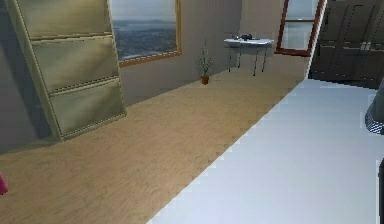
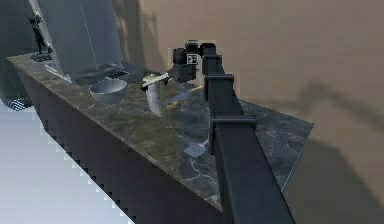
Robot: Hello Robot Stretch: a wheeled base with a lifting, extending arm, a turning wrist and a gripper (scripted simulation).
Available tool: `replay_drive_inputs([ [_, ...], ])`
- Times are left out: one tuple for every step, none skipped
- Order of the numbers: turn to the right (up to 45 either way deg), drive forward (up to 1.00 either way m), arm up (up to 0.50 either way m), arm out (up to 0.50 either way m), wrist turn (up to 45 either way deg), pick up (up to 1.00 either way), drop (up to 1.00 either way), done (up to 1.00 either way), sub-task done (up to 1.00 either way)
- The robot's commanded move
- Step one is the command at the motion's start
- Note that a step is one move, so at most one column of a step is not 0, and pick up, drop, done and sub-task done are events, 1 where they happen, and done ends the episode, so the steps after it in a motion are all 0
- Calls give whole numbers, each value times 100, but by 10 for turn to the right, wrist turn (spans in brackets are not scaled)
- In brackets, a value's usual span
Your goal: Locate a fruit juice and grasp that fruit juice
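Observation:
In the arm side view my gripper (image 2: 158, 80) reaches out over a dark marble counter (image 2: 150, 135), at the end of the dark arm (image 2: 232, 130). A pale upright thing, maybe a carton or bottle (image 2: 156, 101), stands on the counter right at the fingers. It is too small to name as fruit juice. I cannot tell whether the gripper holds anything, or whether it touches the pale thing.
A grey bowl (image 2: 108, 88) and a dark figurine (image 2: 40, 35) sit further left on the counter. In the forward view, a drawer cabinet (image 1: 70, 60), potted plant (image 1: 205, 68) and small white table (image 1: 248, 45) ring open wood floor (image 1: 150, 150). A white surface (image 1: 300, 160) is at the right.

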Motion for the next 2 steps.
replay_drive_inputs([
  [0, 0, 0, 0, 0, 100, 0, 0, 0],
  [0, 0, 0, 0, 0, 0, 0, 100, 0],
])
